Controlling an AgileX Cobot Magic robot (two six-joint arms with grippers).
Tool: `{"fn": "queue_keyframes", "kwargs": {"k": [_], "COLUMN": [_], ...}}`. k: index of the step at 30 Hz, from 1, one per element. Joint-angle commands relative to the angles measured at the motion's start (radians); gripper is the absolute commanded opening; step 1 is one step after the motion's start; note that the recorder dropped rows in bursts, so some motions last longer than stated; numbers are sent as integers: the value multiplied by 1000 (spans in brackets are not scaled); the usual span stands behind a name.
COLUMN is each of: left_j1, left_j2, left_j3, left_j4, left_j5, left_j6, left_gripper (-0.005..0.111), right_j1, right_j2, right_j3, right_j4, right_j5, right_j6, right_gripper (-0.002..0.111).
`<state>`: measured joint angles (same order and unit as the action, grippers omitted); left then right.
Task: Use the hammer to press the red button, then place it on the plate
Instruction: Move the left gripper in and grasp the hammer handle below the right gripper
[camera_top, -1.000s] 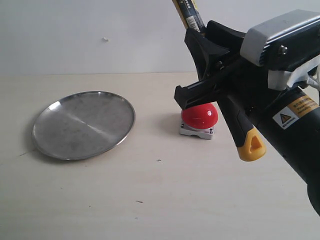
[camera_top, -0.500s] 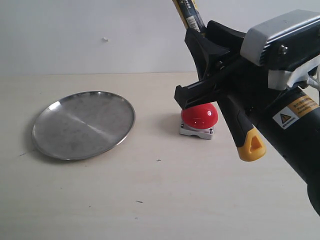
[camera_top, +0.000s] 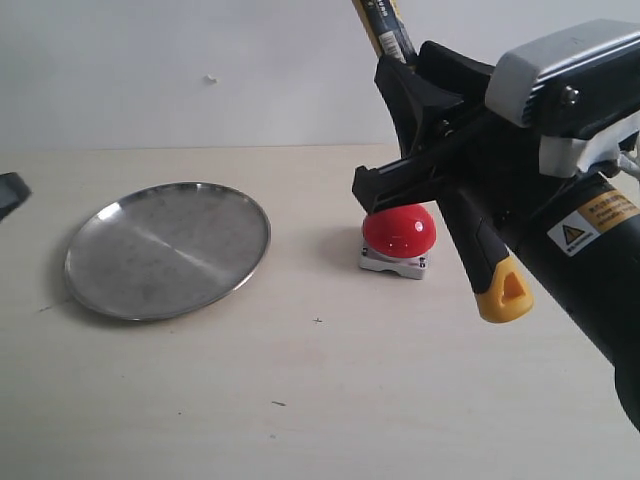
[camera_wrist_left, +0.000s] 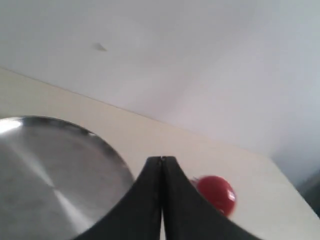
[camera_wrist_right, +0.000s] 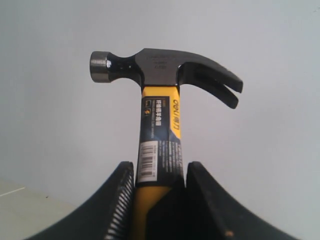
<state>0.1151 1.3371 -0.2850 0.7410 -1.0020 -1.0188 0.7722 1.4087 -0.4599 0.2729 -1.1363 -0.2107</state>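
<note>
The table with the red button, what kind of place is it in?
Probably a robot test lab: a pale table against a blank white wall, the robot's right gripper holding a claw hammer, and a red button and metal plate set out.

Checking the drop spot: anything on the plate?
Nothing on the plate: the exterior view shows bare scratched metal. Shut jaws of the left gripper hide part of it in the wrist view.

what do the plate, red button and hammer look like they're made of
Plate: metal, likely steel; bright rim, dull scratched centre.
Red button: probably glossy plastic, given the sharp white highlights; pale matte base.
Hammer: dark steel-looking head with a bare ground face; handle seems yellow and black plastic or rubber.
</note>
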Motion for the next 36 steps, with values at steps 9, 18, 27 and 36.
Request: {"fn": "queue_keyframes", "kwargs": {"k": [9,18,27,36], "left_j1": [-342,-637,-817,-915], "left_j2": [354,434,455,455], "left_j3": [-203,-353,-419,-424], "left_j4": [180,33,-74,-240], "left_j5": [-219,-219,-194,-126], "left_j6": [-5,-12,13,81], "left_gripper": [30,62,62,62], "right_j1": [2,2,2,2], "right_j2": [-17,-17,-17,-17], "right_j3": [-16,-16,-16,-16], "right_j4": [-9,-11,-11,-9], "right_j5": [-85,-85,-85,-85], "right_j6": [92,92,92,92], "right_gripper": [0,0,0,0]}}
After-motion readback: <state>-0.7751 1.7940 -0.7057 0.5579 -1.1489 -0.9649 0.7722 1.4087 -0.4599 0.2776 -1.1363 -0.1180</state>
